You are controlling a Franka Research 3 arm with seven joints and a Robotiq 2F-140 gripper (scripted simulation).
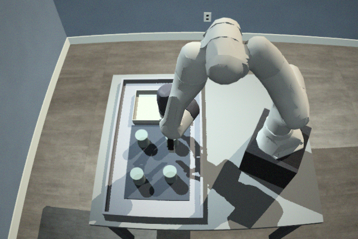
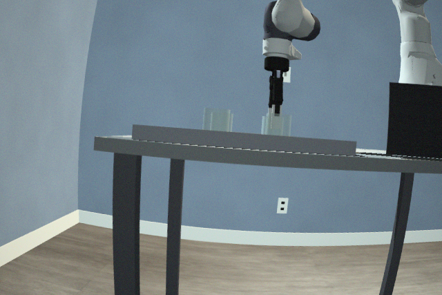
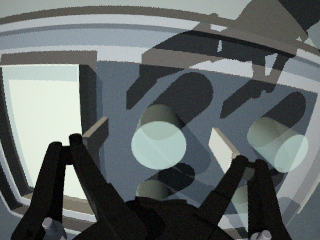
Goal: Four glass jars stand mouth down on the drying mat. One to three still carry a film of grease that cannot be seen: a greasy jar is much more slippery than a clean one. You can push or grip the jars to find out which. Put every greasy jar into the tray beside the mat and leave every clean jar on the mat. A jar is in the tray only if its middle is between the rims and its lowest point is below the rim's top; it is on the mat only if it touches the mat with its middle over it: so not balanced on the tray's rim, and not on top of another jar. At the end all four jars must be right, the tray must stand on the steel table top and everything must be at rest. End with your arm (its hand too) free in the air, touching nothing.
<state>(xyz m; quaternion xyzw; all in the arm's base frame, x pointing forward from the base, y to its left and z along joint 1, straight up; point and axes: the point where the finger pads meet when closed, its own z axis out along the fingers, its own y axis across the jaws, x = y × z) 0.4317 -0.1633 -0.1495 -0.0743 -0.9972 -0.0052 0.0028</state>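
Gripper spread over the far-right jar; all four jars on the mat

Top view used for places. The gripper (image 1: 170, 144) (image 2: 275, 110) (image 3: 160, 131) points down, its fingers wide apart and holding nothing. In the wrist view the far-right jar (image 1: 175, 144) (image 2: 280, 126) (image 3: 159, 145) lies between the pads, with mat visible on both sides of it. Cannot tell whether the fingertips reach below its top.

Four pale green jars, all upright on the dark mat (image 1: 159, 158) (image 3: 120, 100), in a loose two-by-two. Far-left jar (image 1: 141, 135) (image 2: 217, 121) (image 3: 154, 190) well apart from its neighbours. Near-left jar (image 1: 137, 174) (image 2: 217, 121) (image 3: 242, 197) and near-right jar (image 1: 169, 172) (image 2: 280, 126) (image 3: 291, 152) likewise stand separate. Side-on, the jars overlap in pairs.

Tray (image 1: 146, 122) (image 3: 87, 100) just beside the mat's far edge, partly covered by the arm (image 1: 225, 57) (image 2: 291, 2); no jar in its visible part. Mat and tray both sit inside a larger raised border (image 1: 152, 217) (image 2: 242, 139) on the table (image 1: 231, 100) (image 2: 117, 146). Arm base at right, on a dark block (image 1: 265, 169) (image 2: 414, 120).
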